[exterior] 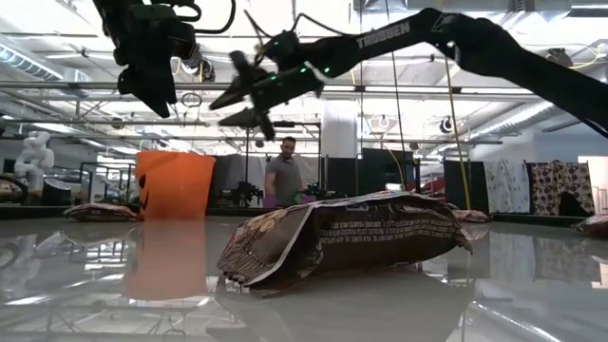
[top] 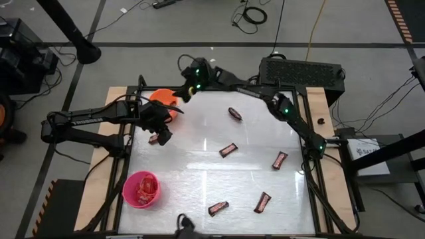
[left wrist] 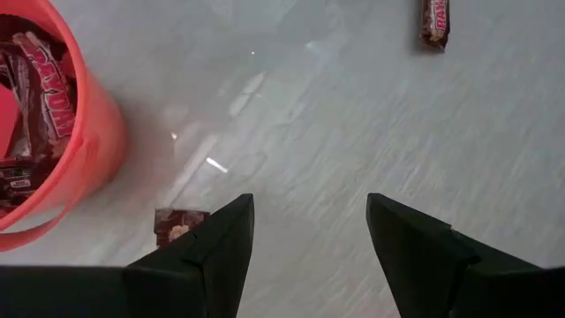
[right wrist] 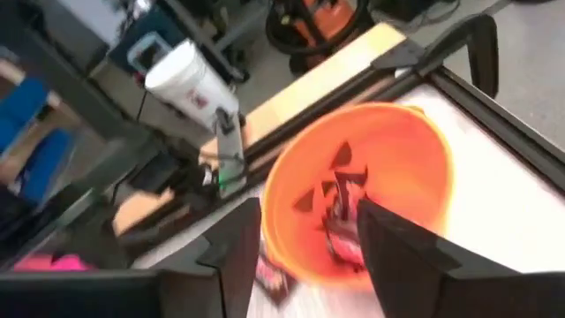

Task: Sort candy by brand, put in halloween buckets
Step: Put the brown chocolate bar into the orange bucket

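The orange bucket [top: 161, 98] stands at the table's far left and holds several dark brown bars [left wrist: 48, 97]. My right gripper [right wrist: 309, 205] hangs open just above its mouth [right wrist: 380, 168]. A dark bar with red marks [right wrist: 340, 231] shows inside the mouth, below the gap between the fingers. My left gripper [left wrist: 309, 199] hovers open over the table, just nearer than the orange bucket. A dark bar [left wrist: 179, 221] lies flat beside one of its fingers. The pink bucket [top: 141, 189] stands at the near left with red candy inside. Several dark bars [top: 228, 150] lie flat across the table.
Loose bars lie at the far middle [top: 235, 114], right [top: 279, 160], near right [top: 263, 202] and near middle [top: 218, 208]. One bar [exterior: 351, 237] lies close before the low camera. A person [exterior: 283, 176] stands in the room beyond the table. Bare tabletop lies between the bars.
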You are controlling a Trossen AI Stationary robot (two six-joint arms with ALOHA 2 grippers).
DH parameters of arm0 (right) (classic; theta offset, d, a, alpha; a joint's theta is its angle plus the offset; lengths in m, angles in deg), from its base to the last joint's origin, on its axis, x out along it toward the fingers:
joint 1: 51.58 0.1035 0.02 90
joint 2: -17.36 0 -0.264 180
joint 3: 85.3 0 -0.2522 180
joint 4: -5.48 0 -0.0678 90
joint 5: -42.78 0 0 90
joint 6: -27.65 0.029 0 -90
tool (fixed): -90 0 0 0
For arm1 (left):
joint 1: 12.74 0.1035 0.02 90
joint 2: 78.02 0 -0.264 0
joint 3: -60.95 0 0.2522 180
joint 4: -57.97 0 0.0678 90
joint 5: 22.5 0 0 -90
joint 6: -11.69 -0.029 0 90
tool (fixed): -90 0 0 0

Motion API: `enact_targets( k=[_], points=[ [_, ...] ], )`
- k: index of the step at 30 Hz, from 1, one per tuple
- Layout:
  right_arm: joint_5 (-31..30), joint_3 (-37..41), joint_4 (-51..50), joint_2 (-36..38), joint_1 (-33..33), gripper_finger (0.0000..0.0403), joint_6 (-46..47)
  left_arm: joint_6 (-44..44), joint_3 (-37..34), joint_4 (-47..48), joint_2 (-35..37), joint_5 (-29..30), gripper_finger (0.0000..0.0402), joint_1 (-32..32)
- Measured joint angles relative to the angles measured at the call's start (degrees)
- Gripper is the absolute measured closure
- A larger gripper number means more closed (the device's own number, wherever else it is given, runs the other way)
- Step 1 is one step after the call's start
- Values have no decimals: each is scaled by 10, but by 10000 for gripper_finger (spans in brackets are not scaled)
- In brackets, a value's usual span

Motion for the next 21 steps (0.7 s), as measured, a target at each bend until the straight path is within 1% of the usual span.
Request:
enact_targets(
  k=[4,7,9,10,12,13,14,15,16,21],
  points=[
    [7,0,-161,61,-41,211,-78,-12,0,0,0,0,175,0],
    [-12,-1,-321,99,-75,211,-135,-24,0,0,0,0,175,0],
    [-69,-1,-438,113,-92,211,-168,-30,0,-1,0,0,175,0],
    [-114,0,-494,117,-97,211,-187,-30,0,-2,0,0,175,0],
    [-224,0,-589,119,-105,211,-209,-31,0,-3,0,1,175,0],
    [-262,0,-634,119,-110,211,-212,-32,0,-3,0,2,175,0],
    [-284,1,-671,119,-116,211,-210,-38,0,-6,0,3,175,0],
    [-292,4,-692,117,-121,211,-206,-42,0,-7,0,3,175,0],
    [-293,11,-693,116,-125,211,-200,-44,0,-8,0,4,175,0],
    [-291,67,-672,113,-118,211,-182,-45,0,-15,0,5,175,0]
  ],
)
